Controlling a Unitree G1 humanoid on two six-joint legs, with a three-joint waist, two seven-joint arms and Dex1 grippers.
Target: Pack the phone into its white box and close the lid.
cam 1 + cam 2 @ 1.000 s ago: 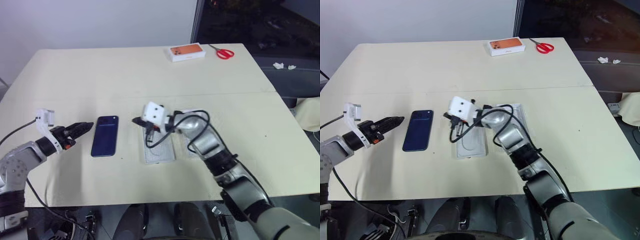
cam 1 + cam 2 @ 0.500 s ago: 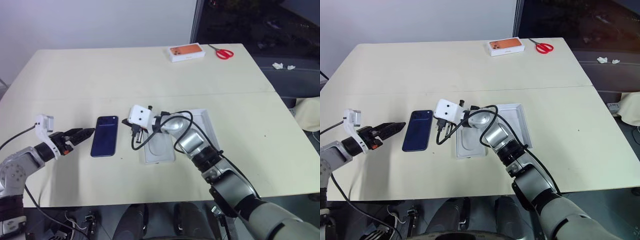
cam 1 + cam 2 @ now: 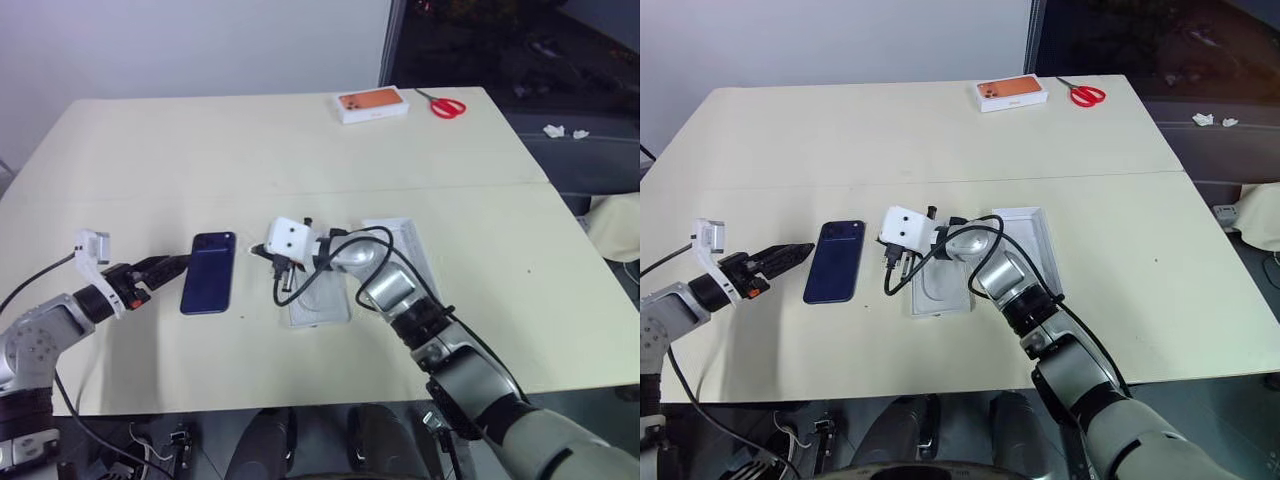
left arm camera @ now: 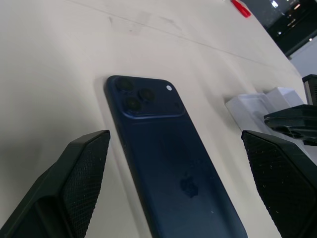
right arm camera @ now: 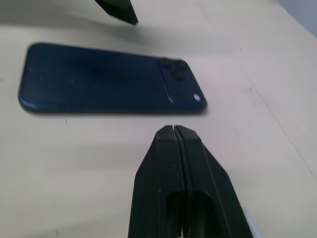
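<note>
Left eye view, working left to right. Left pincer (image 3: 172, 264) low at about 8 o'clock on the tabletop (image 3: 250, 150), fingers spread wide, tips pointing at the phone and just short of its near-left edge; nothing held. Phone (image 3: 208, 271) lies flat, back up, camera cluster at its far end, clear of both pincers. In the left wrist view the two spread fingers (image 4: 74, 178) frame the phone's near part with tabletop between.

Right pincer (image 5: 181, 148) just right of the phone, at about 6 o'clock, fingers pressed together, empty, pointing at the phone's long side without touching it. Beneath that wrist lies a white insert (image 3: 318, 300) with an oval recess; beside it to the right, a shallow white tray (image 3: 405, 240), partly hidden by the arm; cannot tell whether box or lid.

Far edge, about 1 o'clock: orange-topped box (image 3: 373, 103), then red scissors (image 3: 447, 105).
</note>
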